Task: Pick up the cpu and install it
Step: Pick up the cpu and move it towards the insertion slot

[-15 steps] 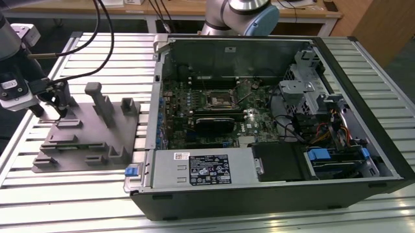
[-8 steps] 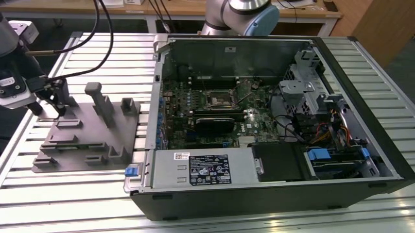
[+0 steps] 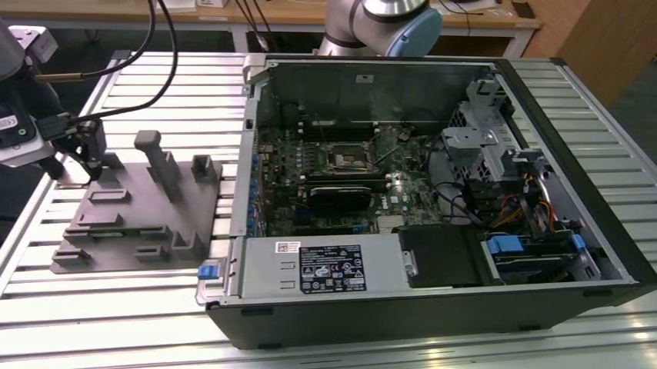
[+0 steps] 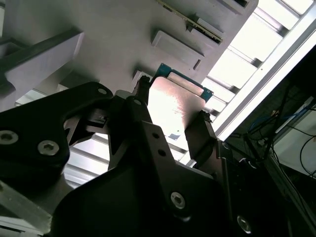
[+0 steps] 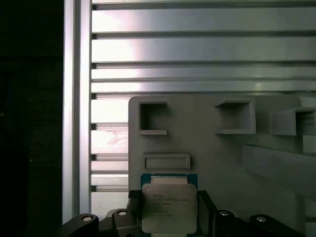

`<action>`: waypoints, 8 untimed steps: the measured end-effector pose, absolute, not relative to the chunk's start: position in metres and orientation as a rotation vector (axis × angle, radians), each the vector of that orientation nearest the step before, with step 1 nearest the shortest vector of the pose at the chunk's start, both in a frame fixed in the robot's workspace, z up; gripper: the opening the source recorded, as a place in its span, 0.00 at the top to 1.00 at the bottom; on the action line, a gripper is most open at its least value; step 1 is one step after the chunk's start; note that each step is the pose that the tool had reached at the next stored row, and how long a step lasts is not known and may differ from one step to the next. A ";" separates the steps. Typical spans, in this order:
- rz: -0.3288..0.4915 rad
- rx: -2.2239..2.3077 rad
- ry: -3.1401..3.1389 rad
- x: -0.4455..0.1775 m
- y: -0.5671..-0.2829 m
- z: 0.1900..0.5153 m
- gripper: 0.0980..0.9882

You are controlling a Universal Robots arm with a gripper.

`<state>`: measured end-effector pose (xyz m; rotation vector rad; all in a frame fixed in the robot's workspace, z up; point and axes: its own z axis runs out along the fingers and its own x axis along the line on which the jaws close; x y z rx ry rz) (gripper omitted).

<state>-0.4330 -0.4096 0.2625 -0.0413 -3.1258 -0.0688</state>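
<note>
gripper (image 5: 168, 198) clenched on the cpu (image 5: 169, 210) — silvery top seen between the fingers (image 4: 200, 136), cpu held at the edge of the grey fixture tray (image 3: 144, 207), tray laid on the slatted metal table (image 3: 123, 323), at the exterior view's left of the open computer case (image 3: 411, 323)

In the exterior view, a silvery ribbed aluminium table (image 3: 123, 307) spans the frame. A grey plastic fixture plate with raised blocks (image 3: 154, 211) lies on it at the centre left. An open black metal computer case (image 3: 411, 323) lies on its side across the centre and right.
</note>
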 end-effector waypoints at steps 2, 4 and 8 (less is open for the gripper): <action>-0.069 -0.041 -3.126 -0.433 -0.410 0.264 0.50; -0.069 -0.041 -3.126 -0.433 -0.410 0.266 0.50; -0.069 -0.041 -3.126 -0.433 -0.410 0.269 0.50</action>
